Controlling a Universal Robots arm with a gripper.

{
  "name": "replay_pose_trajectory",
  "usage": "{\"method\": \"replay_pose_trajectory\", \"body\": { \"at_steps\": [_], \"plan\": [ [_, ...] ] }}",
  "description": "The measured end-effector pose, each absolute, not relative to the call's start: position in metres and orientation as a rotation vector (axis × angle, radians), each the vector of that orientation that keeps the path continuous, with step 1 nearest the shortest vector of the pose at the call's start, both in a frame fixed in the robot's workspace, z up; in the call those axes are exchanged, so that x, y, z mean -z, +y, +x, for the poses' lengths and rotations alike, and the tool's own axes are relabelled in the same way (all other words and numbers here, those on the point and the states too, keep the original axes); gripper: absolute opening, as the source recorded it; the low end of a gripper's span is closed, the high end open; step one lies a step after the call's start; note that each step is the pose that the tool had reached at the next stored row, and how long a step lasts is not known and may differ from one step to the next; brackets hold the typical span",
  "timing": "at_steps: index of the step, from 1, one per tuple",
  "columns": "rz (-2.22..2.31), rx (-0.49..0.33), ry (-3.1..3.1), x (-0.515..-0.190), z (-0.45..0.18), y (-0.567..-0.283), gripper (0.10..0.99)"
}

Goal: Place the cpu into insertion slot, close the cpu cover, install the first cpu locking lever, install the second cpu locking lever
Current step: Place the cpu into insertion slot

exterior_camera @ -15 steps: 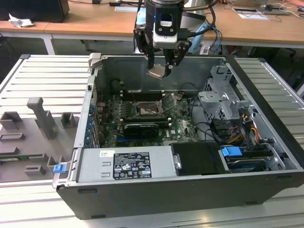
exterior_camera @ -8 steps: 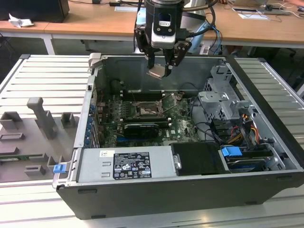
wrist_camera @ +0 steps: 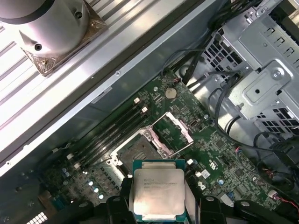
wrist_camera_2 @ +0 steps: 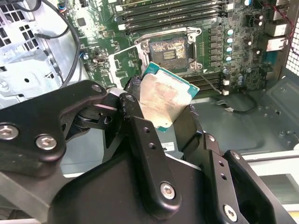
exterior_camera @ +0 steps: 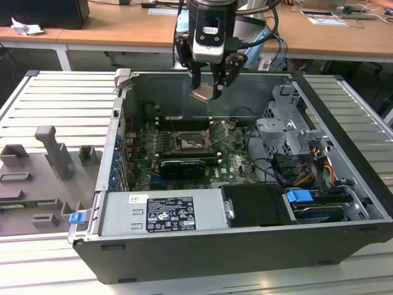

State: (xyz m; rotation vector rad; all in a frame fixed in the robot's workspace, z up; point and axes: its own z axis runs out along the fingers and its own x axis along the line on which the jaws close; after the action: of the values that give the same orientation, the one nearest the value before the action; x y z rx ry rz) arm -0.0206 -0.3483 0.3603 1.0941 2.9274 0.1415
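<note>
The gripper (exterior_camera: 209, 87) has its fingers clamped on the cpu (wrist_camera: 158, 191), held well above the bare insertion slot (wrist_camera_2: 169, 50), with the cpu cover (wrist_camera: 174, 134) flipped open beside that slot, so seating, cover and both levers look not yet done.

Room above the insertion slot (exterior_camera: 186, 142) is lying open, and the gripper (exterior_camera: 209, 88) is hanging up there clamping the cpu (exterior_camera: 202, 94). The raised cpu cover (exterior_camera: 219, 131) is standing just beside the slot on the drive cage (exterior_camera: 285, 126) side. Memory sticks (exterior_camera: 181, 123) and a black card (exterior_camera: 178, 167) are flanking the slot's other sides.
</note>
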Motion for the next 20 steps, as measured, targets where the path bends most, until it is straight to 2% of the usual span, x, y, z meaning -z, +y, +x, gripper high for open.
{"method": "replay_pose_trajectory", "body": {
  "at_steps": [20],
  "plan": [
    [1.269,-0.14,2.85,-0.36,-0.0206,-0.3483,0.529]
  ]
}}
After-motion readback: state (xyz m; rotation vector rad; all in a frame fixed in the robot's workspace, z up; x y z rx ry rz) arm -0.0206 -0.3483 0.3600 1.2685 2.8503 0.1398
